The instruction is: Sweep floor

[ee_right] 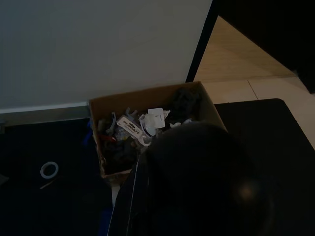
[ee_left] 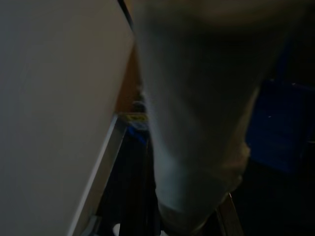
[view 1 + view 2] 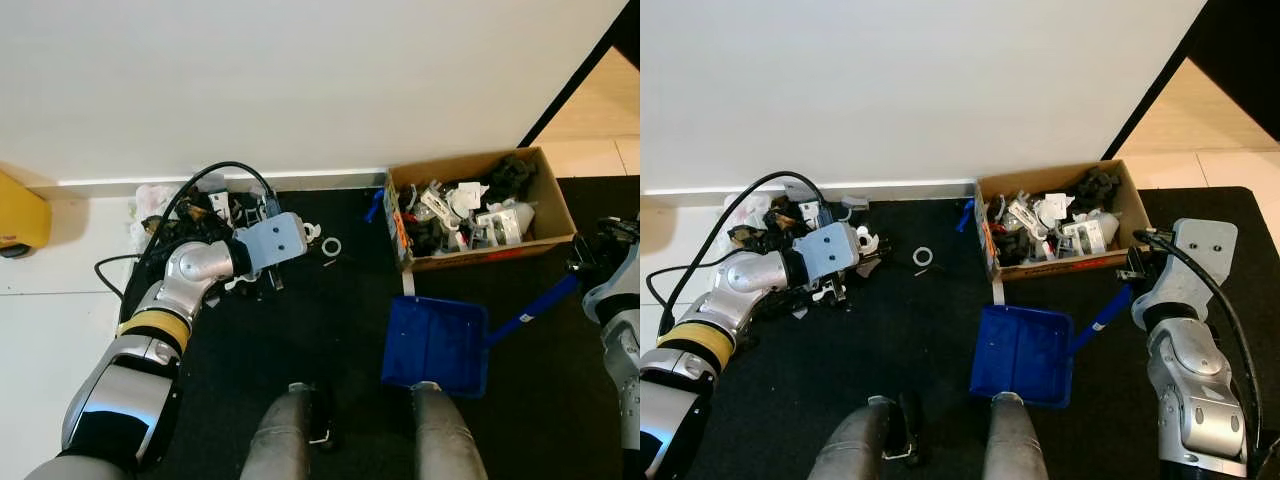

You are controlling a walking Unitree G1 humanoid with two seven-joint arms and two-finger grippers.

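The robot stood on a black floor mat (image 3: 330, 310) at the foot of a white wall (image 3: 300, 80). Its left arm (image 3: 190, 280) reached forward and to the left, the left hand (image 3: 830, 285) held well above a heap of litter (image 3: 790, 225) piled against the skirting at the mat's far left corner. The hand was hidden under its own grey wrist block, so I cannot tell how far its fingers were parted or whether they had hold of anything; the left wrist view was dark and blurred and gave no help.

A blue dustpan (image 3: 435, 345) lay flat on the mat just ahead of the robot's right foot (image 3: 445, 435), its long blue handle (image 3: 535, 310) slanting up and to the right to the right hand (image 3: 1135, 270). That hand sat at the top end of the handle and seemed to be closed on it, though the fingers themselves were too dark to make out clearly.

Beyond the dustpan, an open cardboard box (image 3: 555, 205) stood near the wall, full of mixed white, grey and black rubbish. Between the heap and the box, 1 small white ring (image 3: 331, 246) lay alone on the mat. To the left of the mat, a yellow object (image 3: 20, 215) rested on pale tiles (image 3: 50, 330).
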